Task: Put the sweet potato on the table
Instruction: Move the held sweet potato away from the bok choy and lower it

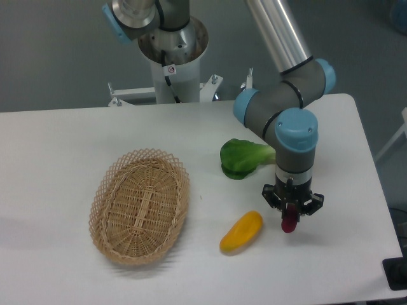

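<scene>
The sweet potato (pixel 290 222) is a small magenta-purple piece hanging upright between my gripper's fingers, only its lower end showing. My gripper (pixel 292 210) points down at a slight tilt and is shut on it, over the white table (pixel 57 152) to the right of centre. I cannot tell whether its tip touches the tabletop.
A yellow-orange oblong vegetable (pixel 241 231) lies just left of the gripper. A green leafy vegetable (pixel 243 157) lies behind it, beside the arm's wrist. An oval wicker basket (pixel 140 204) stands at the left. The table's right edge is close by.
</scene>
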You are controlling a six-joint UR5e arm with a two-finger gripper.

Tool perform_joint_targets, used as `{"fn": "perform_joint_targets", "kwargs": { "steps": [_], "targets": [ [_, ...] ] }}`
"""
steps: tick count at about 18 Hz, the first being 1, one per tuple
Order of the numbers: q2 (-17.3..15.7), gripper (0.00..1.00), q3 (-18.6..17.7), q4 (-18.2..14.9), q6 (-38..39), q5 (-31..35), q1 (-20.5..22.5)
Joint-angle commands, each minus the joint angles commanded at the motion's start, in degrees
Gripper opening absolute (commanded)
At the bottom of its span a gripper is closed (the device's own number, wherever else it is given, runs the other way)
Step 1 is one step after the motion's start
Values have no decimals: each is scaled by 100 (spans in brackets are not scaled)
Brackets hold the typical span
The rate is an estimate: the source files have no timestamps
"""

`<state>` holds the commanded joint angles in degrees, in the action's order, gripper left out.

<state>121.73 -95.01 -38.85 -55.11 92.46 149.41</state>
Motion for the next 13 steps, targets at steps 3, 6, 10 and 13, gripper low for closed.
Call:
{"fn": "perform_joint_targets", "kwargs": {
  "steps": [3,6,10,13],
  "targets": [
    [9,34,-79,0,9,18,0],
    [9,36,-123,0,9,18,-9],
    [-35,37,-228,0,9,18,-9],
    [-53,37,-246,0,9,18,-9]
  ]
}}
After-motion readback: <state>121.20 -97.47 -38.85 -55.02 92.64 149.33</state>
